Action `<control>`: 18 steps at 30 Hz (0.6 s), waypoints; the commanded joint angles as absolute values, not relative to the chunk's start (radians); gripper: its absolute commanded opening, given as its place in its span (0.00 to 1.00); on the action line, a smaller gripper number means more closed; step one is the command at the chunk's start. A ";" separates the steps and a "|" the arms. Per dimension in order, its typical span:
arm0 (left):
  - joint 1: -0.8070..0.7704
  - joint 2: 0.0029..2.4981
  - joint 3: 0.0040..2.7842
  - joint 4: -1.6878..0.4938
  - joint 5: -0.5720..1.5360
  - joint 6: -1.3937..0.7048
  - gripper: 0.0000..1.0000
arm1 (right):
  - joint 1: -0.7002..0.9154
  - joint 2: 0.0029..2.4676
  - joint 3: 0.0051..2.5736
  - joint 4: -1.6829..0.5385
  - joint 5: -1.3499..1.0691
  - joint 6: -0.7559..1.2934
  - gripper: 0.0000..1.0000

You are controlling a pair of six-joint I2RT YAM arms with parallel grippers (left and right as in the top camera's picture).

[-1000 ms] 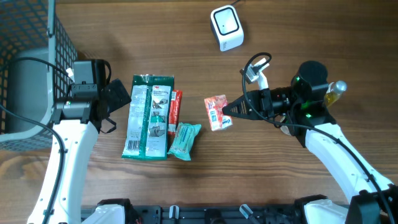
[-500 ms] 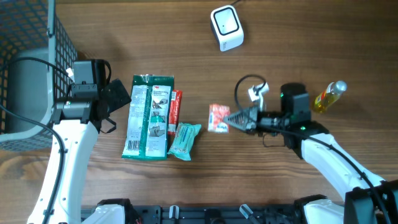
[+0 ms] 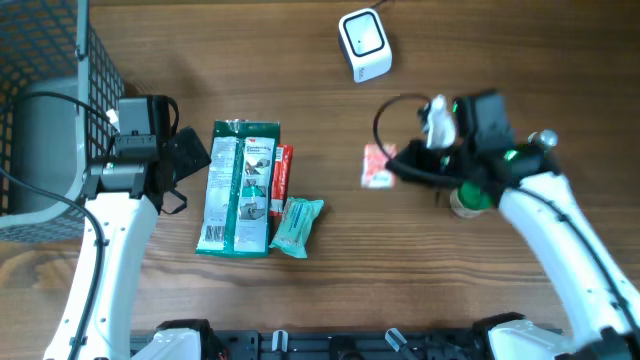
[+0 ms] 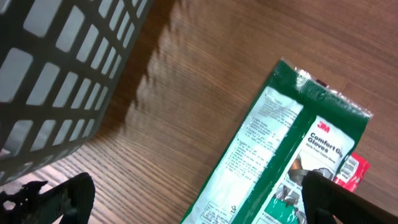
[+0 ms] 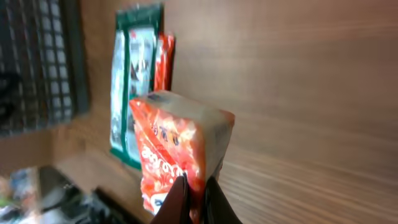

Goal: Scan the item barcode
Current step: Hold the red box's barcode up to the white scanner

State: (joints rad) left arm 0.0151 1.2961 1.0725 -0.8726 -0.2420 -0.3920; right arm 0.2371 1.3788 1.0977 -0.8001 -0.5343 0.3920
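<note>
- At the far left, a dark wire basket (image 3: 40,60) is seen at the table's edge.
- Just beside it, the left gripper (image 3: 190,155) is held above the wood, its fingers (image 4: 62,196) spread wide with nothing between them.
- A green 3M glove packet (image 3: 238,187), a red packet (image 3: 283,175) and a teal packet (image 3: 297,225) are laid together, untouched.
- A white barcode scanner (image 3: 364,44) is placed at the top centre.
- Below the scanner and apart from it, an orange-red snack packet (image 3: 378,166) is pinched at one edge by the right gripper (image 3: 402,166); it appears lifted off the table.
- Pick-up is judged done; presenting the barcode to the scanner is left. The barcode cannot be made out.
</note>
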 commanded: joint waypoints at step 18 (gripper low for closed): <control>0.019 1.298 1.082 -0.869 -0.255 -0.405 1.00 | 0.368 1.939 2.151 -1.235 0.223 0.111 0.04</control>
State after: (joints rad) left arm 0.0151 1.2961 1.0725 -0.8711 -0.2424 -0.3920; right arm 0.3283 1.8454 2.1376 -1.2892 0.0109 0.1791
